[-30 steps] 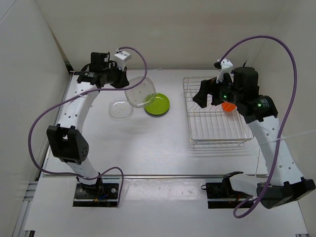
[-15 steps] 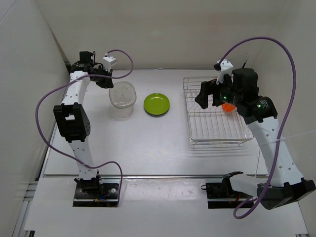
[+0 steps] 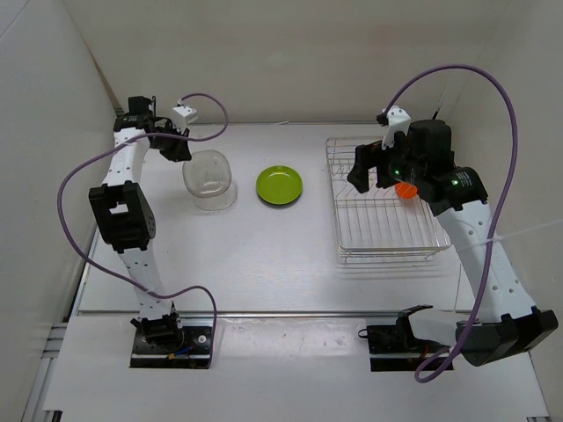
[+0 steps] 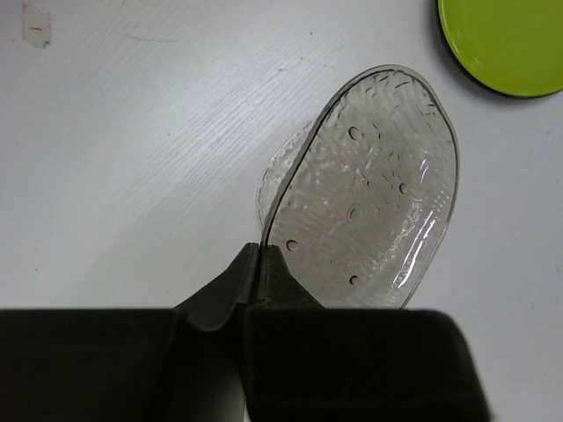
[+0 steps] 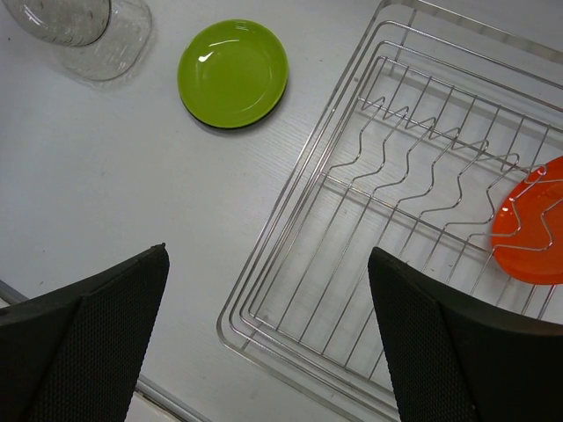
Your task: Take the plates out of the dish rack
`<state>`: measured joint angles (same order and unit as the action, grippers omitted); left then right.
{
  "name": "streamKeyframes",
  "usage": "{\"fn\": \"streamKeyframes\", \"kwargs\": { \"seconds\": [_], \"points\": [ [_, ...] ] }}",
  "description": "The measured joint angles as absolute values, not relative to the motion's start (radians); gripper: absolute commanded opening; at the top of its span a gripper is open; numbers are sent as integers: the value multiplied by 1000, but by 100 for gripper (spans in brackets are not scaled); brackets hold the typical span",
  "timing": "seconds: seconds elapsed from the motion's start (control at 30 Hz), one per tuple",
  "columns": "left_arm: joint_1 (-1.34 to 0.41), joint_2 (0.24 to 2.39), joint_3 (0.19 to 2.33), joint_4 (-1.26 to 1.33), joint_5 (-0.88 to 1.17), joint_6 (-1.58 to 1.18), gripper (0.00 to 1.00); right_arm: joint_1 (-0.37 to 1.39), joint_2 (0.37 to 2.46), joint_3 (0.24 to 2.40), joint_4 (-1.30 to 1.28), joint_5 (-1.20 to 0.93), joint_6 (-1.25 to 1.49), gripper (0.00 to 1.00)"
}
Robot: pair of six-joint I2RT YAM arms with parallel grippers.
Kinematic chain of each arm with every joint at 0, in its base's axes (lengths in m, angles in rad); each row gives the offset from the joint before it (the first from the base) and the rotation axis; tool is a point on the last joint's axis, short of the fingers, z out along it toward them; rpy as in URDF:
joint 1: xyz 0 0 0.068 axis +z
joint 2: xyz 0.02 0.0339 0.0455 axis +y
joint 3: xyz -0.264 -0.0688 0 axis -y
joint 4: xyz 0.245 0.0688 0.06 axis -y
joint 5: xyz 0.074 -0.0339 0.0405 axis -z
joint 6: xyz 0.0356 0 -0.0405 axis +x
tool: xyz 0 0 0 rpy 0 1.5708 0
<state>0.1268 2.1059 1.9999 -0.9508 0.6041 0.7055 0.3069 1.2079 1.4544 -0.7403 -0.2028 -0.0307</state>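
Note:
My left gripper [image 3: 180,151] is shut on the rim of a clear plate [image 3: 208,170] and holds it tilted over a second clear plate [image 3: 215,197] lying on the table. In the left wrist view my left gripper [image 4: 259,251] pinches the held clear plate [image 4: 374,189]. The lime green plate [image 3: 279,185] lies flat mid-table, a dark rim showing under it [image 5: 233,72]. The orange plate [image 3: 405,188] stands in the dish rack [image 3: 387,224] at its right side [image 5: 532,230]. My right gripper [image 5: 273,338] is open and empty above the rack's left part [image 5: 352,237].
White walls close in the table on the left, back and right. The rack's upright divider prongs [image 5: 422,154] stand between my right gripper and the orange plate. The left arm's purple cable [image 3: 97,176] loops over the left side.
My left arm has swung left and down, carrying the clear plate from beside the green plate to over the other clear plate. The right arm has barely moved.

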Motion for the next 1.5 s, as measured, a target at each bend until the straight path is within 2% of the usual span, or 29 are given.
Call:
{"fn": "streamKeyframes", "kwargs": {
  "seconds": [0.47,1.07,1.13,1.27,1.5],
  "points": [
    [142,2154,1975,-981,688,782,11,268,1179,1426,-757,-163,-57,95],
    [138,2268,2013,-968,699,781,11,249,1158,1423,-761,-159,-63,95],
    [135,2268,2013,-958,699,775,13,249,1158,1423,-761,-159,-63,95],
    [134,2268,2013,-938,699,760,39,249,1158,1423,-761,-159,-63,95],
    [128,2269,2013,-925,700,732,41,241,1152,1423,-761,-160,-63,95]
  ]
}}
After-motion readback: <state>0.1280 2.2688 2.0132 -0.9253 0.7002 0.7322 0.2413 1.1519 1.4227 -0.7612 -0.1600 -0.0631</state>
